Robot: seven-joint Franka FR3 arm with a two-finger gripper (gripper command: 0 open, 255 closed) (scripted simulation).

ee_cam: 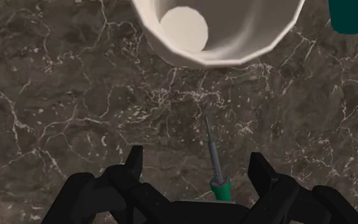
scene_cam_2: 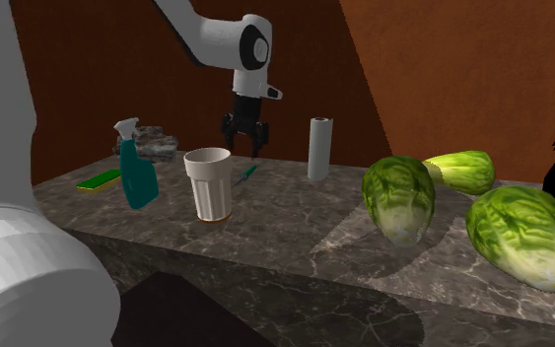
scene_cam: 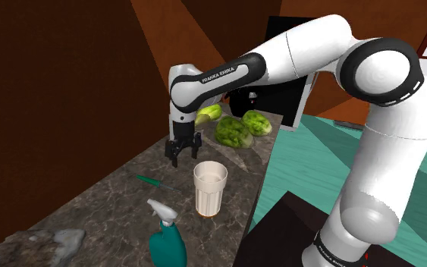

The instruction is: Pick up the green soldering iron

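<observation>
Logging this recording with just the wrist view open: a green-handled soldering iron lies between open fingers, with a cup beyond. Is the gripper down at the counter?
Observer: No. In the shoulder view the gripper hangs clear above the counter, over the soldering iron.
Operator: What's the teal thing by the cup?
Observer: A spray bottle, upright beside the cup.
Operator: Anything else on the counter?
Observer: Three lettuce heads, farther along, away from the iron.

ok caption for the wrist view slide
Open gripper poised over the green soldering iron on the dark marbled counter, white cup just ahead.
</observation>
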